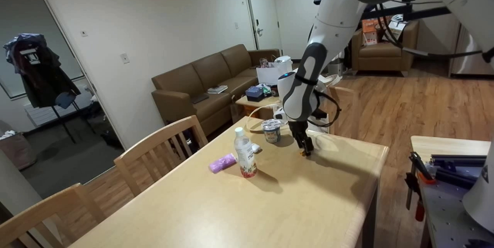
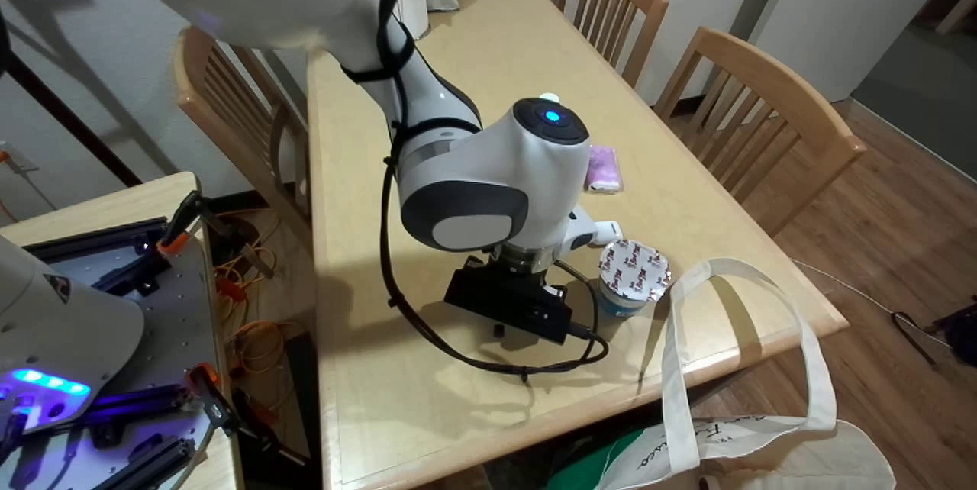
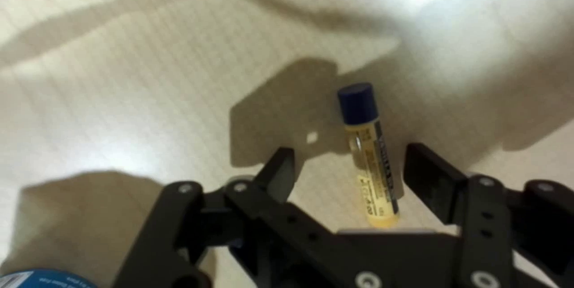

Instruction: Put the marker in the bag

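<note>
Now the yellow, blue-capped marker (image 3: 371, 158) lies on the surface (image 3: 179, 81) right of the wrist view's centre, between your pincer's (image 3: 350, 155) spread tips; in an exterior view, a foil-lidded cup (image 2: 633, 274) stands near the cream bag (image 2: 828, 453), lower right.

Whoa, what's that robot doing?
The robot arm is low over the table, and its jaws are open. In the wrist view, the marker shows between them, but it isn't gripped yet. It's meant to go in the bag by the table's edge. Right now the marker is on the table.
</note>
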Available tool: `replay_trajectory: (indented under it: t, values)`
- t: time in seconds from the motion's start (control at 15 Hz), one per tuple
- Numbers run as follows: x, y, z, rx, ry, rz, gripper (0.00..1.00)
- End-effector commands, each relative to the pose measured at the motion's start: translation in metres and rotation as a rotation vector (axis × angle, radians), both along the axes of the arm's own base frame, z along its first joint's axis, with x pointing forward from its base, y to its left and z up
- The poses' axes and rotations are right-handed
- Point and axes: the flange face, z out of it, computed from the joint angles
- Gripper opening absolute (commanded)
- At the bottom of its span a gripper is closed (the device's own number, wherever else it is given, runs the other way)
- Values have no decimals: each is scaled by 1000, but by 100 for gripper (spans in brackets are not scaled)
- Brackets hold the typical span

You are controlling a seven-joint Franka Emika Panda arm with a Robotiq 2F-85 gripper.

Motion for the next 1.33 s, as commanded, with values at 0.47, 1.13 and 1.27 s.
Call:
replay_trajectory:
  t: [0.47, 1.13, 1.27]
  values:
    - [-3, -20, 22, 102, 30, -90, 1]
    - [15, -161, 88, 432, 157, -563, 5]
    - [12, -176, 95, 440, 176, -583, 5]
